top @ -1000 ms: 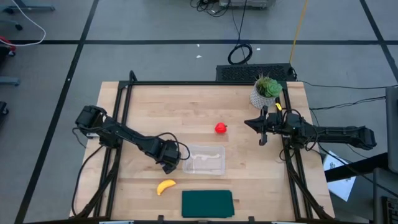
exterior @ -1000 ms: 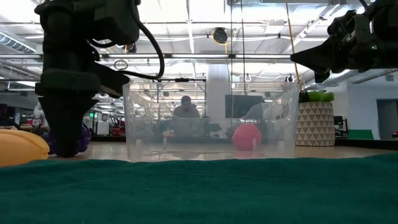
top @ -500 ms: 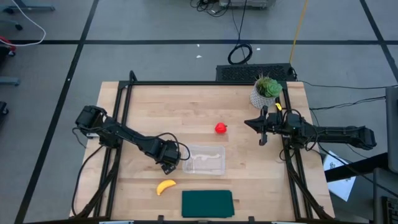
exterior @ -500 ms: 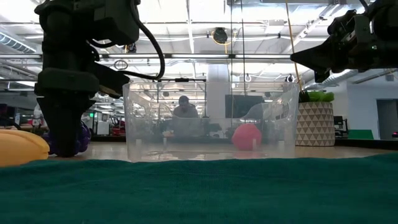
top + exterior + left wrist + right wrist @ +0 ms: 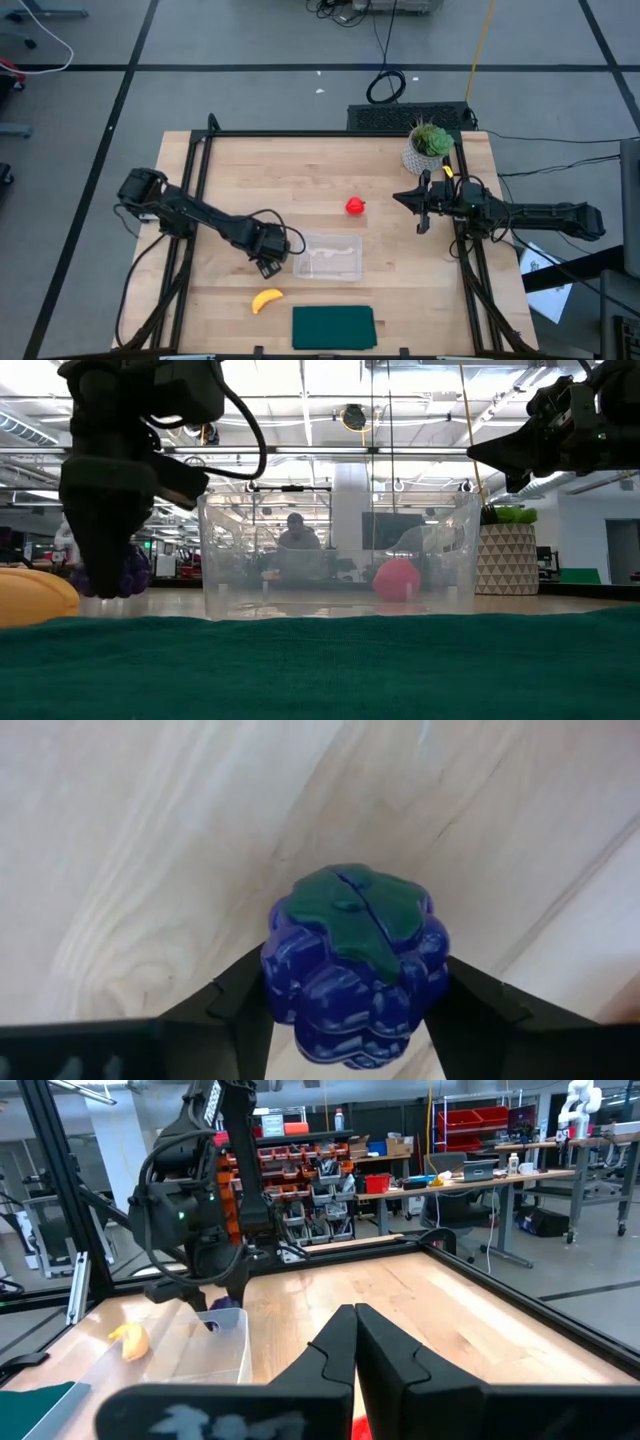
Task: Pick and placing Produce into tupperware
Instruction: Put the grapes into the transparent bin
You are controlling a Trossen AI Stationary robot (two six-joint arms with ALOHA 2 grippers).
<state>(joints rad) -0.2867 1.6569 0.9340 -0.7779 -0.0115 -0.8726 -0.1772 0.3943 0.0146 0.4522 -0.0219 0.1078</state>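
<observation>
My left gripper (image 5: 270,262) points down at the near left of the table, just left of the clear tupperware (image 5: 328,257), and is shut on the purple grape cluster (image 5: 355,970). The cluster's green leaf top faces the wrist camera. In the low view the cluster (image 5: 130,575) shows beside the fingers. The yellow banana (image 5: 266,299) lies on the wood near the front edge. The red strawberry (image 5: 355,206) rests on the table beyond the tupperware. My right gripper (image 5: 400,197) waits shut and level at the right side. My left gripper pinches the grape cluster between its two fingers, one finger (image 5: 240,1005) on each of two opposite sides (image 5: 280,985), below the leaf top. The fingers come from above, pointing down. The cluster sits upright; whether its underside is on the wood I cannot tell.
A flat dark green rectangle (image 5: 333,327) lies at the front edge, near the banana. A potted plant in a white pot (image 5: 428,147) stands at the far right corner. Black frame rails (image 5: 195,200) run along the table's sides. Bare wood lies between the strawberry and the left rail.
My left gripper has stayed over the grape cluster and drawn its fingers in onto it. Banana, strawberry and tupperware have not moved.
</observation>
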